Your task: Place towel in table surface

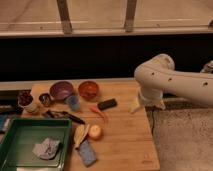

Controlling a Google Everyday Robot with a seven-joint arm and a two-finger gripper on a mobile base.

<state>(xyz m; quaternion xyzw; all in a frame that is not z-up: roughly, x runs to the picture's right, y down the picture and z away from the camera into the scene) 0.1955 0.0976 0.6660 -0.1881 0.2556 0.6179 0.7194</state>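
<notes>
The towel (46,148), a crumpled pale grey-blue rag, lies inside the green plastic tray (12,150) at the front left corner. The table surface (125,137) is a light-brown wooden plank top, and its right half is mostly bare. My white arm comes in from the right. The gripper (147,106) hangs over the table's back right edge, far from the towel. Its two pale fingertips stand apart, open, with nothing between them.
A purple bowl (61,90), a red-orange bowl (88,90), a blue cup (73,102) and a black block (107,104) sit at the back. A blue sponge block (87,152), an orange fruit (95,131) and a dark utensil (65,116) lie near the tray.
</notes>
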